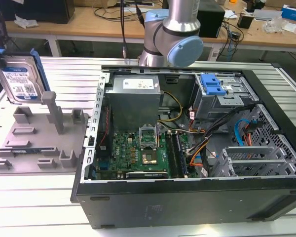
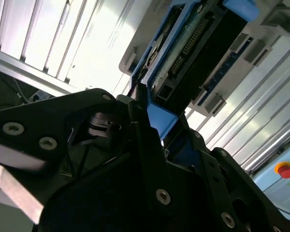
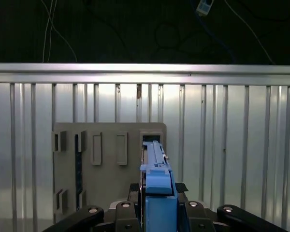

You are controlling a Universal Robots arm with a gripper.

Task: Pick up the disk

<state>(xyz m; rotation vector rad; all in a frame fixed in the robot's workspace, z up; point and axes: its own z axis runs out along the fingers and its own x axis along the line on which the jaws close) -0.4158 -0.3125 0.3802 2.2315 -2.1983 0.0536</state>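
Disk (image 1: 20, 81) observed raised clear of the grey holder tray (image 1: 37, 143) at the exterior view's far left, standing roughly upright with a slight tilt, its white-and-blue label facing the camera and a blue side rail along its right edge. Gripper (image 3: 157, 205) is clamped on the disk: in both wrist views the black fingers (image 2: 145, 145) press against the blue rail end from either side. In the first wrist view the disk is seen edge-on, extending from the gripper out over the slotted tray, which rests on the ribbed metal table (image 1: 34, 197). Second wrist view shows the disk's circuit-board underside and connector row. Open computer case (image 1: 187, 148) lies on the table to the right of the tray, with motherboard, power supply box (image 1: 135, 89) and blue-latched drive cage (image 1: 219, 94) visible inside. Robot arm (image 1: 175, 34) stands at the far side of the case.
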